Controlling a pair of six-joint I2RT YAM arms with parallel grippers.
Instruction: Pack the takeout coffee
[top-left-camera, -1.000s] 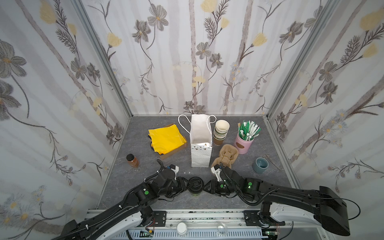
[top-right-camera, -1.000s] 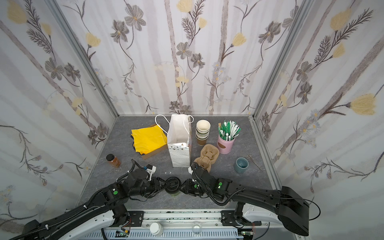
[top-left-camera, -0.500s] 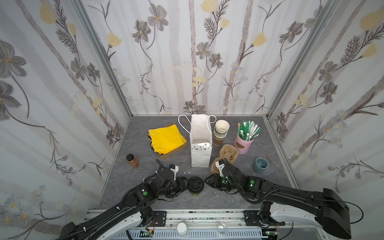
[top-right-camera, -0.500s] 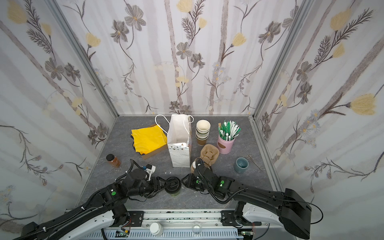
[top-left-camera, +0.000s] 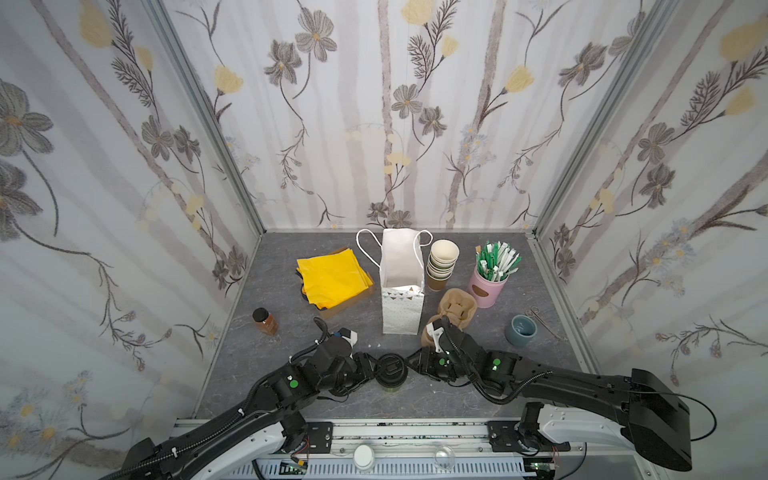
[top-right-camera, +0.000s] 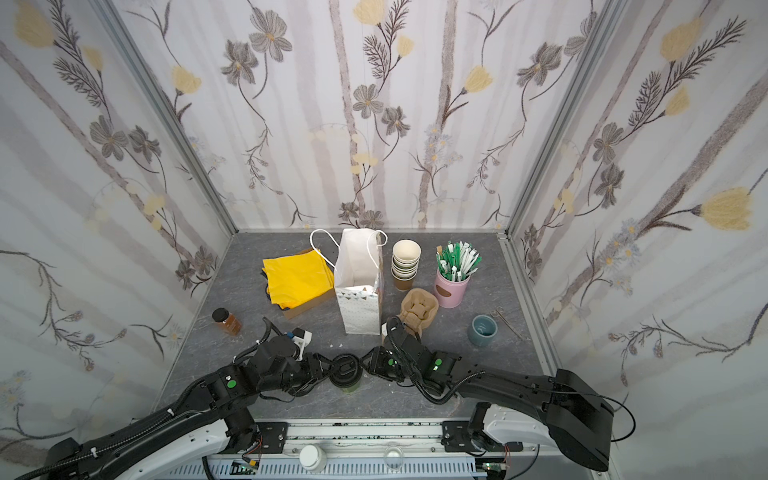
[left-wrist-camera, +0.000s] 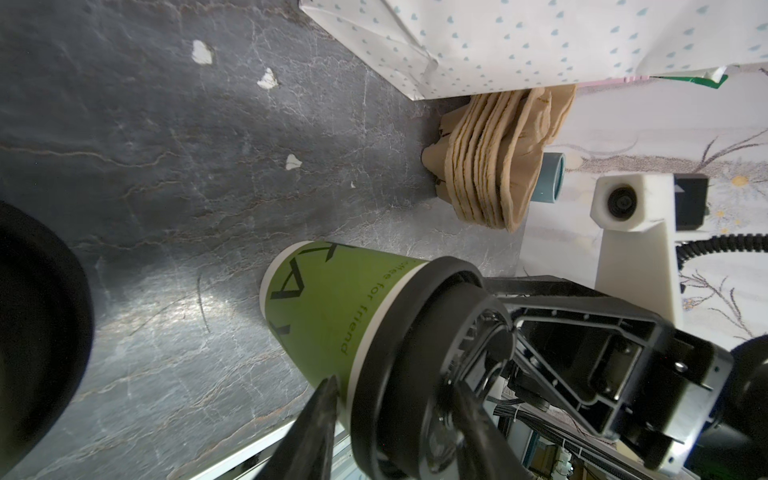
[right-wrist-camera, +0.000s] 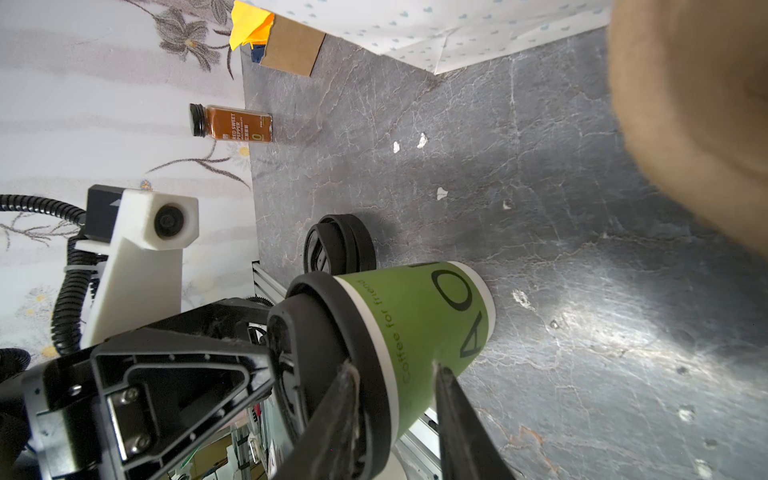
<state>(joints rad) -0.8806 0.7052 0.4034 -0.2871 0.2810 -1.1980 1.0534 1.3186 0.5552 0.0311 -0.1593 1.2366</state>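
The right gripper (right-wrist-camera: 394, 372) has closed back in on the coffee cup (top-left-camera: 390, 371) since half a second ago. The cup has stayed upright at the table's (top-left-camera: 457, 399) 6 o'clock edge. The right jaws stand narrow, one tip on the lid rim and one on the wall. The left gripper (top-left-camera: 375, 368) meets the lid from 9 o'clock, half spread; whether it grips cannot be told. The white bag (top-left-camera: 401, 299) stands beyond at 12 o'clock.

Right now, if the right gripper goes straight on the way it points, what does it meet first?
The takeout coffee: the fingertips of the right gripper stand either side of its black lid rim, so the coffee comes first.
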